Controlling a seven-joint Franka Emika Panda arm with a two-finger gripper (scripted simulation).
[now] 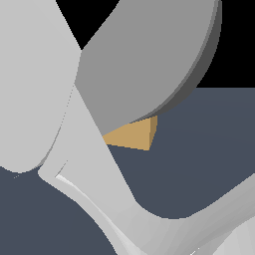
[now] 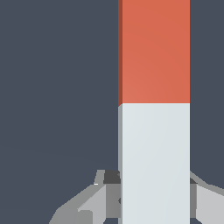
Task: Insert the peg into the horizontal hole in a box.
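In the wrist view the peg fills the middle: its orange-red end (image 2: pixel 154 52) lies farther from the gripper and its pale grey-white end (image 2: pixel 154 162) runs between the fingers. My gripper (image 2: pixel 153 197) has a finger (image 2: pixel 109 192) pressed against each side of the pale end, so it is shut on the peg. In the exterior view only a corner of the tan box (image 1: pixel 133 135) shows behind the arm. The hole is hidden. The peg and the gripper are hidden in the exterior view.
Large grey-white arm links (image 1: pixel 144 60) fill most of the exterior view and block the scene. The dark blue-grey floor (image 1: pixel 209 149) spreads around the box and under the peg (image 2: pixel 57 109).
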